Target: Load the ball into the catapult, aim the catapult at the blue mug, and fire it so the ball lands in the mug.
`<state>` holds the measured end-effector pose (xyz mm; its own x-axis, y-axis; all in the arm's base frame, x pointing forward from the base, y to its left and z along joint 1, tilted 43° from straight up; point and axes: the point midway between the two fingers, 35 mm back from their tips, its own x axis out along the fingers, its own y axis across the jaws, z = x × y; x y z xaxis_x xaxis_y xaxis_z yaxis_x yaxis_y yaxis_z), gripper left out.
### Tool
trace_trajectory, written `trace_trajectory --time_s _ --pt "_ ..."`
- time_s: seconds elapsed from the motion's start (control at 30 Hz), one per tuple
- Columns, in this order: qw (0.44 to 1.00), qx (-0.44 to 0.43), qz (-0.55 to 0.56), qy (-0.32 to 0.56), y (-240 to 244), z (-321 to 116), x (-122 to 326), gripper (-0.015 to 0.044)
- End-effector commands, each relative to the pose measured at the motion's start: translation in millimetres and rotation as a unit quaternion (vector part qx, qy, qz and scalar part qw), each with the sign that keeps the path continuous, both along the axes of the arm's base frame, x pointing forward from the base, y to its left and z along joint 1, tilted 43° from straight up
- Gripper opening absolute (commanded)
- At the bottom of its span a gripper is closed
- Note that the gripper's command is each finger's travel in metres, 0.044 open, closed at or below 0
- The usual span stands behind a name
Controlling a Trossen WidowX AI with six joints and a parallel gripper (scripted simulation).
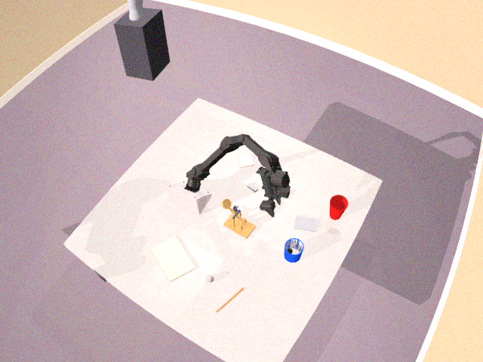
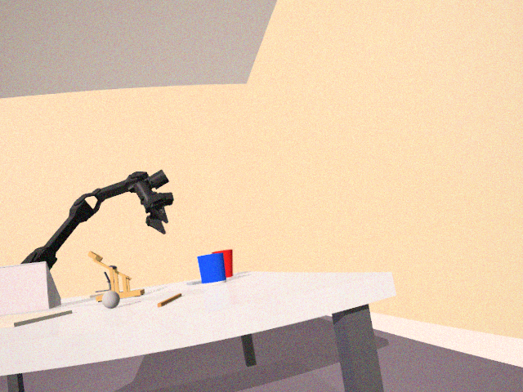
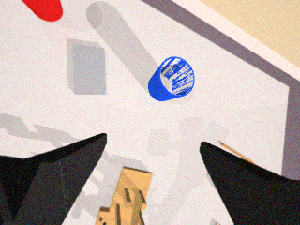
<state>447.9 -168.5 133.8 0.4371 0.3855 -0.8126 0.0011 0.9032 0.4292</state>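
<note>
- Ball, black (image 1: 290,251): seen in the top view as a dark round form inside the blue mug (image 1: 292,256) (image 2: 212,268) (image 3: 159,90); by judgement, the shot has landed and the task is all but complete.
- Catapult, wooden (image 1: 244,229) (image 2: 113,280) (image 3: 137,178): base set flat on the worktop (image 1: 269,280) (image 2: 274,299) (image 3: 253,108), its front turned roughly towards the blue mug, as aiming would require. Throwing arm raised at the cup end; no ball seen in the cup (image 1: 226,204) (image 2: 95,256).
- Hand, black (image 1: 275,208) (image 2: 166,228) (image 3: 154,141): fingers spread wide, nothing held; carried above the worktop, well off the catapult, presumably so that neither frame nor mug is knocked.
- Red mug (image 1: 336,210) (image 2: 228,263) (image 3: 49,11): upright, apart from the blue one; not the named target.
- Grey ball (image 1: 210,278) (image 2: 110,300): lying loose near the orange stick (image 1: 230,299) (image 2: 169,300) (image 3: 236,152); probably not needed.
- Next move: mug best left untouched, arm withdrawn.
</note>
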Motion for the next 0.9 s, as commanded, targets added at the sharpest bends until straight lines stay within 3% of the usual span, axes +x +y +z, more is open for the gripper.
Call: trace_trajectory --time_s 0.0,0.4,0.87 --pt "0.998 0.034 -0.044 -0.004 -20 -5 10 0.0440" --pt "0.970 0.153 -0.187 -0.025 -95 -13 26 0.0440" --pt "0.969 0.154 -0.189 -0.025 -96 -13 26 0.0440"
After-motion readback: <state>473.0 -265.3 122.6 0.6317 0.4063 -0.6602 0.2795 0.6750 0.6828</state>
